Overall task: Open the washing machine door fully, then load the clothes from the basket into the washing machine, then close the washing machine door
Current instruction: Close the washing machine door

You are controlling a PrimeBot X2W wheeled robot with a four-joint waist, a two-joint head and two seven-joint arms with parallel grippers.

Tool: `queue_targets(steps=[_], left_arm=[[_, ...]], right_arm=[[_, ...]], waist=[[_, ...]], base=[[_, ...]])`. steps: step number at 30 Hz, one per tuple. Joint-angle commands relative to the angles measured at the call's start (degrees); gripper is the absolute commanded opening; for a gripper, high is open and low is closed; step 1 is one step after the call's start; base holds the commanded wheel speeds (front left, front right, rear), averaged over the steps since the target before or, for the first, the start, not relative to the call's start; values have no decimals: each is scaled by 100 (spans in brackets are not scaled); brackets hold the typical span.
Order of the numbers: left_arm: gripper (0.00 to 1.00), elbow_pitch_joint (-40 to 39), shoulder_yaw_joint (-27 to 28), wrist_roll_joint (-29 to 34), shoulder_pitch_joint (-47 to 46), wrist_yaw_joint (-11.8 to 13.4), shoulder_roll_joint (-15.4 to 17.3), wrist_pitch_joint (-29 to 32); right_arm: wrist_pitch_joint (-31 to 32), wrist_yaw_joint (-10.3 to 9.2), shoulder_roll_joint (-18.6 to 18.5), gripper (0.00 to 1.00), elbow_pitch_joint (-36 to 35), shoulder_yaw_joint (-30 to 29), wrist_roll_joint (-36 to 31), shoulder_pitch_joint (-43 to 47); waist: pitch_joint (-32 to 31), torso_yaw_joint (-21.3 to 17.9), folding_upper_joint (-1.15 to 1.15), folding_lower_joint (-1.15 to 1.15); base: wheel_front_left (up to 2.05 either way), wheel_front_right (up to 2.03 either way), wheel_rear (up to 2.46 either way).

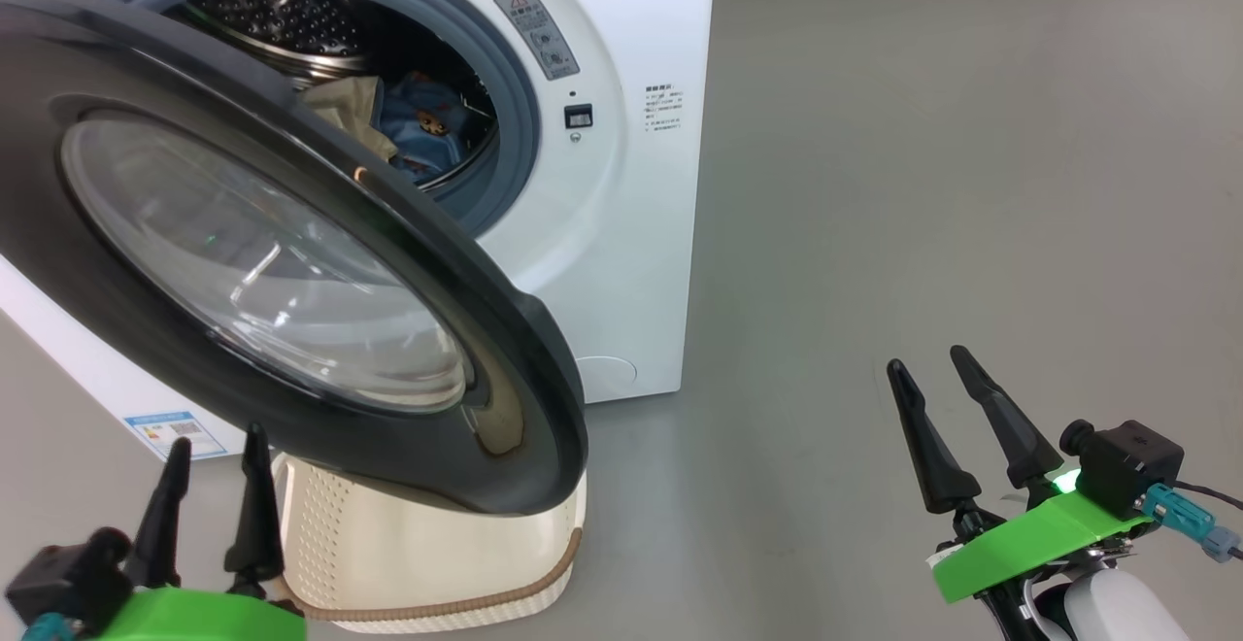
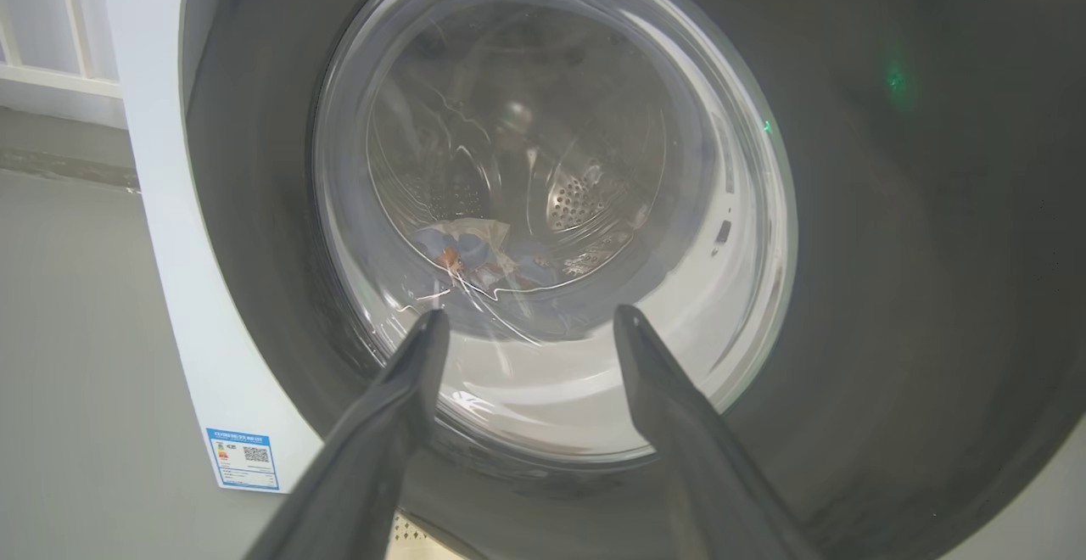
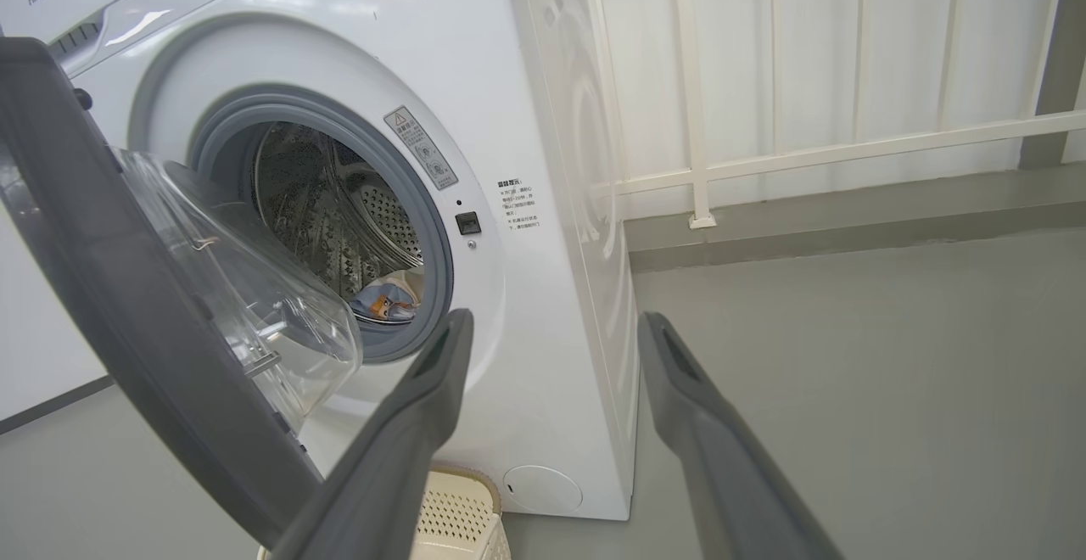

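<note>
Head view: the door [image 1: 291,262] is seen part-open over the basket [image 1: 427,554], with clothes [image 1: 422,121] lying in the drum of the washer [image 1: 641,262]. The left end effector [image 1: 218,435], spread and empty, is held just below the door's rim; the right end effector [image 1: 924,357], likewise spread and empty, is held well apart over the floor. Left wrist view: the clothes are glimpsed through the door glass. Right wrist view: the basket's inside is hidden. Loading is judged done; only the door's closing appears left.
</note>
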Motion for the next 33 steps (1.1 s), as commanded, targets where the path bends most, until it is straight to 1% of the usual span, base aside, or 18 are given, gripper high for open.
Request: queue_targets(steps=[1,6,10,17,33], left_arm=[[100,-57,135,180,-81,60,138,-120],[100,84,27,619,-54,190,171,-273],[100,191,20,801,-45,245,105,-337],[100,195,49,992,-41,230,11,-355],[100,235,164,1136,-36,133,-151,-357]], right_arm=[[-26,9,-62,100,-168,91,3,-163],[-26,9,-84,100,-174,75,-3,-175],[-26,9,-103,100,-165,64,-10,-188],[-26,9,-138,100,-147,70,-26,-201],[-26,9,-189,100,-140,113,-38,-191]], waist=[[19,-5,0,0],[49,2,0,0],[51,22,0,0],[26,60,0,0],[32,123,0,0]], base=[[0,0,0],[0,0,0],[0,0,0],[0,0,0],[0,0,0]])
